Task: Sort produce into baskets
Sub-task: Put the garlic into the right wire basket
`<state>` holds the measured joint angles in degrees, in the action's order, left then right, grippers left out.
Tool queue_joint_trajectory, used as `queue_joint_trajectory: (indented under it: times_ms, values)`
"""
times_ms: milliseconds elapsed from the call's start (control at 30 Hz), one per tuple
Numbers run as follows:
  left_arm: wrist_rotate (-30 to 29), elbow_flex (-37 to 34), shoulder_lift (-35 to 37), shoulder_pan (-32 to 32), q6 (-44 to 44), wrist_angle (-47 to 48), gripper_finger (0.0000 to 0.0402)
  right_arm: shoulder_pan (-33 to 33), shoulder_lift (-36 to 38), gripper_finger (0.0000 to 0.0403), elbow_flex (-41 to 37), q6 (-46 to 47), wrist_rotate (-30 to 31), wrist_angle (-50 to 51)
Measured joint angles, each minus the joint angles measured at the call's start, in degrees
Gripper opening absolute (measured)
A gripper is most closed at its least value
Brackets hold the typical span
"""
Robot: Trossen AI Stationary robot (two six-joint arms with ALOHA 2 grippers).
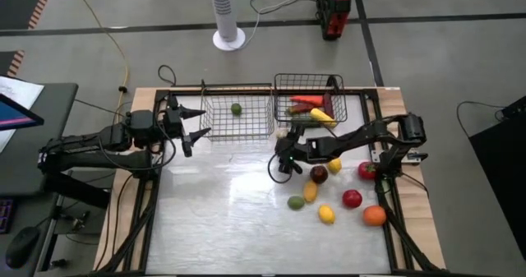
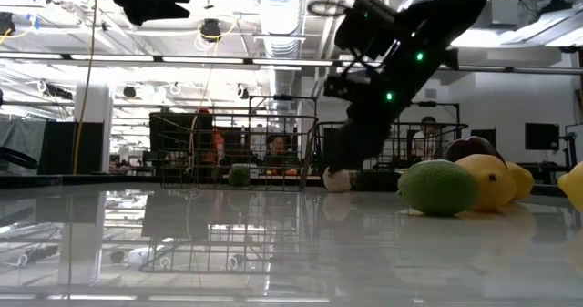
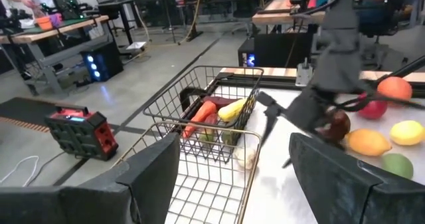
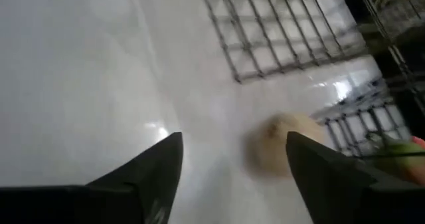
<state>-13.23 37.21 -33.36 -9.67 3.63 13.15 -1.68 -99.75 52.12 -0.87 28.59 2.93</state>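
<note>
A silver wire basket (image 1: 238, 114) holds one round green fruit (image 1: 236, 108). The darker basket (image 1: 311, 103) beside it holds red, orange, yellow and green long pieces (image 1: 311, 108). A small beige piece (image 1: 283, 133) lies on the table in front of the dark basket; it also shows in the right wrist view (image 4: 282, 145). My right gripper (image 1: 282, 170) hangs open just above the table near it, touching nothing (image 4: 229, 177). My left gripper (image 1: 195, 126) is open and empty at the silver basket's left side (image 3: 232, 184).
Loose produce lies at the table's right: a maroon ball (image 1: 319, 174), yellow pieces (image 1: 334, 166) (image 1: 326, 214), red balls (image 1: 366, 171) (image 1: 352, 198), an orange-yellow piece (image 1: 310, 191), a green one (image 1: 296, 202), an orange (image 1: 374, 216). The table's left half (image 1: 205, 203) is bare.
</note>
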Motion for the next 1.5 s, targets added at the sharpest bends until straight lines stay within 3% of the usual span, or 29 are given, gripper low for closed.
queue_joint_trajectory:
  times_ms: [100,300,567,800,933,1167,1333,1500]
  values:
    - [0.08,0.00,0.02,0.00,-0.10,-0.02,0.0272,-1.85,-0.63,0.0305,0.05,-4.16,0.03,-1.84]
    - [-0.32,0.00,0.00,0.00,0.73,-0.04,0.0272,-3.92,-2.88,0.0277,0.08,-15.74,-0.97,-3.63]
    - [-0.59,0.00,0.02,0.00,0.84,0.28,0.0272,-4.84,-5.37,0.0270,0.15,-19.02,-1.74,-4.70]
    - [-0.62,0.00,0.04,0.04,0.87,0.43,0.0272,-1.62,-3.96,0.0270,0.81,-12.62,-0.90,-0.48]
    - [-0.68,0.00,0.04,0.04,0.91,0.42,0.0272,0.76,-2.23,0.0270,3.66,-5.48,3.55,10.39]
    - [-0.69,0.00,0.02,0.09,1.04,0.41,0.0272,3.68,0.41,0.0270,4.62,7.33,4.40,21.25]
    - [-0.37,0.00,0.04,0.10,0.71,0.66,0.0272,3.80,2.03,0.0270,1.42,12.63,4.77,19.03]
    - [-0.29,0.00,0.04,0.09,0.67,1.10,0.0272,4.14,2.02,0.0270,-4.13,14.88,9.04,11.22]
